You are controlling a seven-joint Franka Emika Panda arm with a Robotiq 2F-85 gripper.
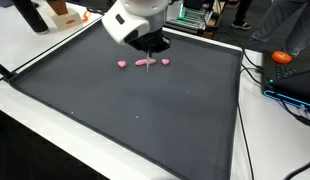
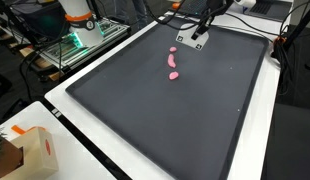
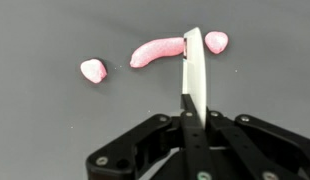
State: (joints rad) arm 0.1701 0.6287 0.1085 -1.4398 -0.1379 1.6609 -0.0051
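Strip [image 3: 192, 60]: a white flat strip is held on edge by the gripper [image 3: 191, 118]. In the wrist view it is seen running straight up out of the grip, and its far end overlaps the right end of the long piece [image 3: 155, 52].
Gripper: it is closed on the strip's near end, and nothing else is held. In both exterior views it is seen lowered close over the far part of the mat [image 1: 145, 120].
Long piece: a pink, slightly curved length is laid flat on the mat and is clear of the strip, which only overlaps one end of it in the wrist view.
Right blob [image 3: 216, 41]: a small pink lump is seen just beside the strip in the wrist view, on the side away from the long piece. Whether the two touch cannot be told.
Left blob [image 3: 93, 70]: a second small pink lump is laid near the long piece's other end, apart from it.
Mat: a dark sheet with a raised edge is spread under all three pink bits.
Table [image 1: 35, 130]: a white top is seen bordering the mat.
Box [image 2: 30, 150]: a cardboard box is seen beside the table, well apart from the gripper.
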